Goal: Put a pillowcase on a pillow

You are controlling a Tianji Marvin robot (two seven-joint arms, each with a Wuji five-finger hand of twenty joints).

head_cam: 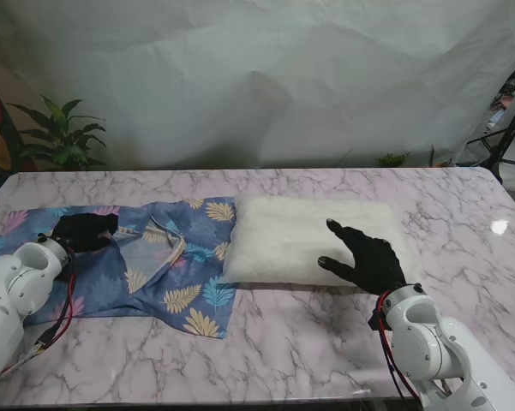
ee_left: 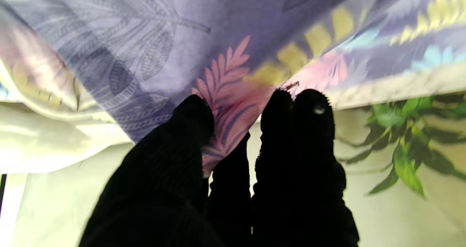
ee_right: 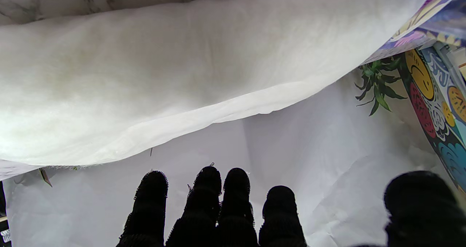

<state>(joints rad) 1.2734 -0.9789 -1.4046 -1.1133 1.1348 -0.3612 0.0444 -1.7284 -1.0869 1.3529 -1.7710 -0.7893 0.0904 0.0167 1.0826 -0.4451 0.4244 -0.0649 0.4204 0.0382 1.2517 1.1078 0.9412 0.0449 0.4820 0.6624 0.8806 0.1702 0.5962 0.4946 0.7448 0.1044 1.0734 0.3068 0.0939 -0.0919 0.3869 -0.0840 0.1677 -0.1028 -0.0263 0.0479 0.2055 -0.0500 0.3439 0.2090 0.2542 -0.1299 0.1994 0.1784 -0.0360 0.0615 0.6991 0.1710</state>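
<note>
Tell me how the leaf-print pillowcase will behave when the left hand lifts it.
Probably floppy: the pillowcase lies creased and folded on the table, so it should drape and sag from the left hand. Likely light, since the cloth looks thin. The fingers seem to pinch a fold; a shallow pinch may slip.

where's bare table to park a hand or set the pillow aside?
Bare marble: the strip nearer to me than the pillow and pillowcase, the band between them and the backdrop, and the right end of the table. Crowded: left half under the pillowcase and left hand; right hand over the pillow.
</note>
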